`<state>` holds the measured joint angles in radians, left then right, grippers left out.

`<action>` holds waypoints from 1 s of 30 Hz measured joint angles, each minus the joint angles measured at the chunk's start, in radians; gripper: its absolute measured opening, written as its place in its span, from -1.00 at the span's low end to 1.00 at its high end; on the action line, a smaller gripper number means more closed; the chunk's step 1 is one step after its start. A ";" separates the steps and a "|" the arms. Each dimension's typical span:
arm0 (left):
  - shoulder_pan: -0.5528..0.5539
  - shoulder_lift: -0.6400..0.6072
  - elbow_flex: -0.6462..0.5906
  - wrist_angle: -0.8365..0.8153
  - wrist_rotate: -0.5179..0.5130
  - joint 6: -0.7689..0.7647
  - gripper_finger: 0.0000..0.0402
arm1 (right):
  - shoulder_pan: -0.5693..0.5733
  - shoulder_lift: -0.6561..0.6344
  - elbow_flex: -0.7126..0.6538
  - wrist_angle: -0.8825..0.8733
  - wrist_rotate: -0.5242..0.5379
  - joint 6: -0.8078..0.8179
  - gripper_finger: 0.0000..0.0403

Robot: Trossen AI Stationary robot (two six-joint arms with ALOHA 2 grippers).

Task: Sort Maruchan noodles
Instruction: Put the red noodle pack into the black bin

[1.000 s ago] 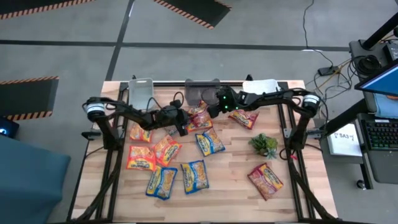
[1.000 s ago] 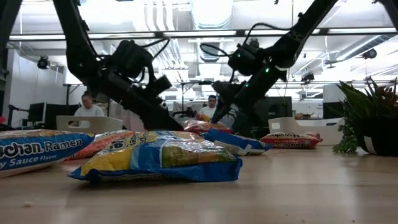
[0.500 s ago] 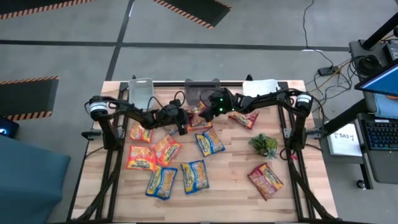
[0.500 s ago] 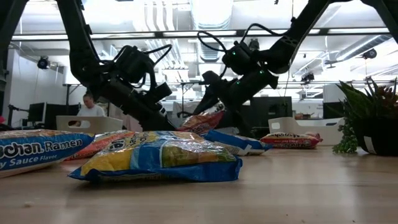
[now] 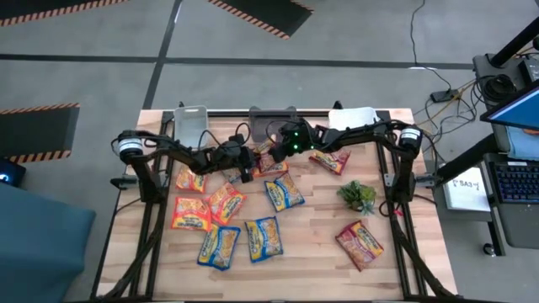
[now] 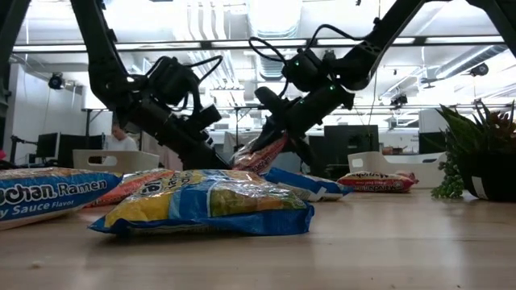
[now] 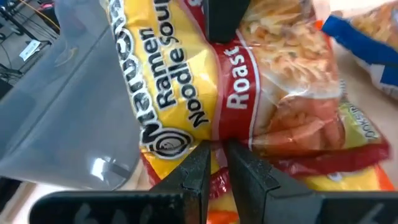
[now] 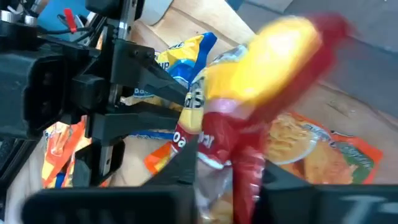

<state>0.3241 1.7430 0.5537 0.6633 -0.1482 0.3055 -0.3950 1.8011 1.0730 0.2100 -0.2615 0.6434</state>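
Observation:
A dark red and yellow noodle packet [image 5: 268, 162] is held slanting above the table's far middle between both grippers. My left gripper [image 5: 248, 172] is shut on its lower end. My right gripper [image 6: 274, 137] is shut on its raised end. Other noodle packets lie flat on the table: orange ones [image 5: 190, 213], blue-and-yellow ones [image 5: 264, 238] and dark red ones [image 5: 360, 244]. In the low view a blue-and-yellow packet [image 6: 205, 205] lies closest to the camera. My left gripper pinches the packet's crimped end seam [image 7: 214, 148] between its two fingers, slanting down from the table's left. That end stays low, near the packets under it. My right gripper pinches the packet's other end [image 8: 227, 140] between its fingers [image 8: 186, 165], slanting down from the right. This end is lifted and the packet tilts up toward it [image 6: 262, 151].
Three shallow bins stand along the far edge: a clear one [image 5: 190, 124], a dark one [image 5: 274, 123] and a white one [image 5: 354, 118]. A small green plant [image 5: 358, 195] stands at the right. Bare wood lies at the near middle [image 5: 307, 252].
My right gripper has gone toward the table's left, onto the dark red packet, and shut on it. The packet's far end has risen off the pile, so the packet now slants upward while its left-held end stays low.

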 joint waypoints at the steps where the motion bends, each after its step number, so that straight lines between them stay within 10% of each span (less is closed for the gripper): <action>1: 0.000 -0.015 0.000 -0.014 0.000 0.000 -0.81 | 0.000 -0.004 0.007 -0.015 0.000 -0.004 -0.88; 30: 0.000 -0.950 -0.012 -0.700 0.001 0.053 -0.81 | 0.013 -0.114 0.461 -0.455 0.155 -0.095 -0.91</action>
<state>0.3241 0.7932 0.5415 -0.0371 -0.1477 0.3584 -0.3816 1.6875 1.5343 -0.2447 -0.1068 0.5484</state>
